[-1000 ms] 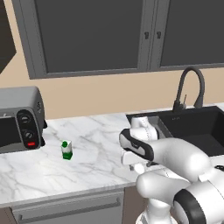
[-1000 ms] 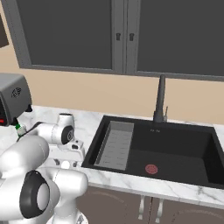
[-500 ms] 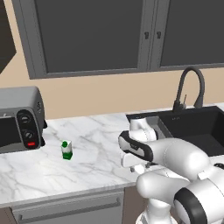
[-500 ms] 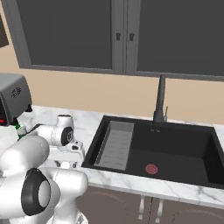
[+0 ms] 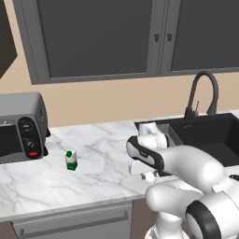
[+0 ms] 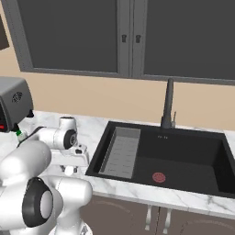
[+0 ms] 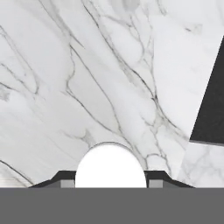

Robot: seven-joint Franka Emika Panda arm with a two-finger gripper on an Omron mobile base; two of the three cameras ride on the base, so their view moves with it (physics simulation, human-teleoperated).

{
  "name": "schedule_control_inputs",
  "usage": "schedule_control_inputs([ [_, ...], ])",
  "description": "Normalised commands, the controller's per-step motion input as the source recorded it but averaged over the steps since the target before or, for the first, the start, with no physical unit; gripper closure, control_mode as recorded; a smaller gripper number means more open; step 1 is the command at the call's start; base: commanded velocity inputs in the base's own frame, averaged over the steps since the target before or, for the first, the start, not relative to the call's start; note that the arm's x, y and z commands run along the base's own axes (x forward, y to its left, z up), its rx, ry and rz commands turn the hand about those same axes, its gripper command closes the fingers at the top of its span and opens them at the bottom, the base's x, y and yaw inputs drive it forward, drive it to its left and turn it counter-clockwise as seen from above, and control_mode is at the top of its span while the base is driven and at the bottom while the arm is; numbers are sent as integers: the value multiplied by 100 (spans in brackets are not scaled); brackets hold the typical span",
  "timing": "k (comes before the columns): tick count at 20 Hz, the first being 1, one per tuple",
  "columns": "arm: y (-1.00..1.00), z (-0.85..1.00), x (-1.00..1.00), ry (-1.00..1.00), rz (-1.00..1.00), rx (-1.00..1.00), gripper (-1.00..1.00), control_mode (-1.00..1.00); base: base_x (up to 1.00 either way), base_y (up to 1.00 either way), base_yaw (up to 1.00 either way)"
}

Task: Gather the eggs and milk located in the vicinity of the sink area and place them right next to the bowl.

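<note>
The robot's arm (image 5: 186,168) is glossy white, built of rounded, swollen segments that join at dark grey-black rings. Beside the sink (image 6: 183,156), its wrist section carries a black band with a thin white edge, and a round dark cap with a small pale centre closes one joint. The base link is a large white dome with a broad black disc on its side

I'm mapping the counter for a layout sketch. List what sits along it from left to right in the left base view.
Grey toaster oven with dark dials → small white milk container with a green top → white robot arm's wrist → tall black curved faucet, standing behind the black rectangular sink basin.
</note>
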Motion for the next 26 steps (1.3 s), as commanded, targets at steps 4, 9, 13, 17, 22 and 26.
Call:
schedule_control_inputs([
  [4,0,99,26,-16,0,0,100,-100,0,0,0],
  [9,0,100,6,-17,0,0,100,-100,0,0,0],
  [13,0,81,0,-16,0,4,100,-100,0,0,0],
  [17,-2,91,-15,-4,0,4,100,-100,0,0,0],
  [22,-9,4,-2,0,0,1,100,-100,0,0,0],
  [26,0,0,0,0,0,0,100,-100,0,0,0],
])
